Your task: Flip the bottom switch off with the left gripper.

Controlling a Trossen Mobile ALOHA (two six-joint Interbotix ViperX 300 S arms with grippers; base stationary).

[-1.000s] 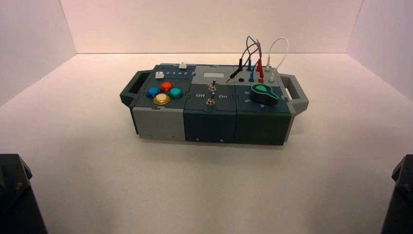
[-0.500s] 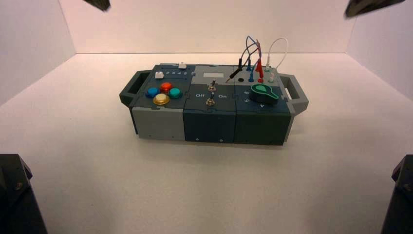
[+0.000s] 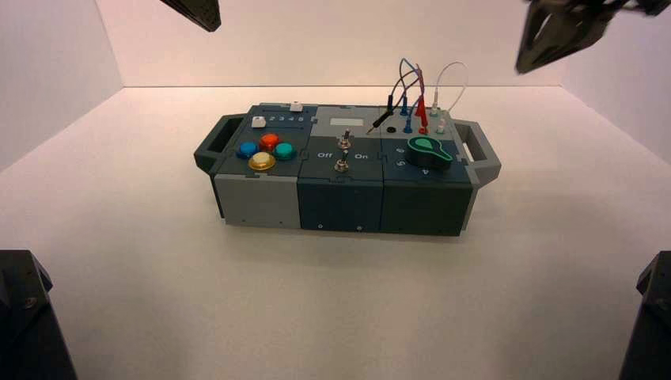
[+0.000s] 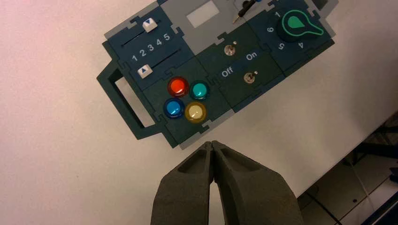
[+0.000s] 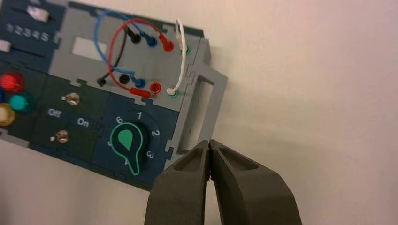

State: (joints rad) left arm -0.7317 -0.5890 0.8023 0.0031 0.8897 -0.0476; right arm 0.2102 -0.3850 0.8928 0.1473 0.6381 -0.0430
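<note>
White tabletop carries the box. High above its left end, the left gripper hangs with fingertips pressed together, well apart from the bottom switch between "Off" and "On". Right gripper, tips likewise together, hovers above the right handle.

— What carries everything here?

— A pale, matte worktop, closed in by plain walls on the left, the right and at the back.

— And what lies directly on it?

— One box (dark blue-grey panels, one lighter grey front section on the robot's left), set toward the back, with a handle at each end.

— Anything at the near edge?

— Two dark blocks, one in each near corner; what they are I cannot tell.
</note>
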